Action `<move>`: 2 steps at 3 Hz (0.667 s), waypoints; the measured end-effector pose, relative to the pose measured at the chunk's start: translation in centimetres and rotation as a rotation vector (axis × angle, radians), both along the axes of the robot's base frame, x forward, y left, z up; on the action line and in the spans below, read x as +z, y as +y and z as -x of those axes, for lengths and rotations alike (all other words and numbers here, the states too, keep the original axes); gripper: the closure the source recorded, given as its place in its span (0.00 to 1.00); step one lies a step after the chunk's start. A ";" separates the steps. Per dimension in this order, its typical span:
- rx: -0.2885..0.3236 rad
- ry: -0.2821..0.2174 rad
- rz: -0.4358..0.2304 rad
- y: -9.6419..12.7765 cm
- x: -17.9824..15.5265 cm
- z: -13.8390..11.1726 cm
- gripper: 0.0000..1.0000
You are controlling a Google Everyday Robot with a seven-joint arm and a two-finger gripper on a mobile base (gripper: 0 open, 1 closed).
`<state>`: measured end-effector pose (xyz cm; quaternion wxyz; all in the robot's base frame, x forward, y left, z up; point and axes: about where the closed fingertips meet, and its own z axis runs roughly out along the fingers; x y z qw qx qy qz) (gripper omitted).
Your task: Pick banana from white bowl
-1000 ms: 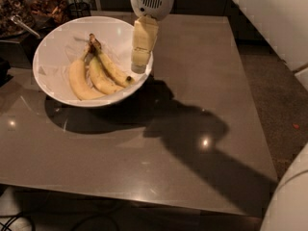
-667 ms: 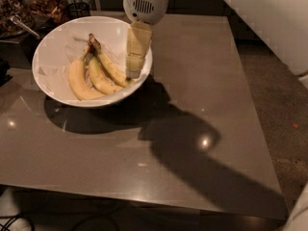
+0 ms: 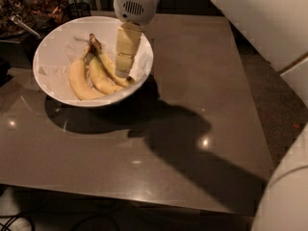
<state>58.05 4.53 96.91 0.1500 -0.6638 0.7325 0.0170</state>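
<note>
The white bowl (image 3: 57, 42) stands at the back left of the table, lined with white paper. Three bananas lie in it. The slim curved banana (image 3: 109, 64) is the rightmost, its long brownish stem pointing to the back and its dark tip at the front right. A shorter banana (image 3: 100, 79) lies beside it, and a thick pale one (image 3: 78, 83) lies furthest left. My gripper (image 3: 123, 72) hangs above the bowl's right side, its tip still well above the slim banana's front end.
The bowl rests on a dark glossy table (image 3: 192, 109). Cluttered items and a metal utensil (image 3: 24, 27) sit at the back left. My white arm (image 3: 255, 18) spans the upper right, and its shadow falls across the table's middle.
The gripper has moved left from the bowl's right rim to further over the bowl, closer to the slim banana. The bananas have not moved.
</note>
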 end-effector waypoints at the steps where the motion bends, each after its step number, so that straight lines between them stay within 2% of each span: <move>1: 0.010 0.037 0.000 1.8 -0.7 -0.5 0.00; 2: 0.020 0.078 -0.015 3.1 -1.7 -1.0 0.18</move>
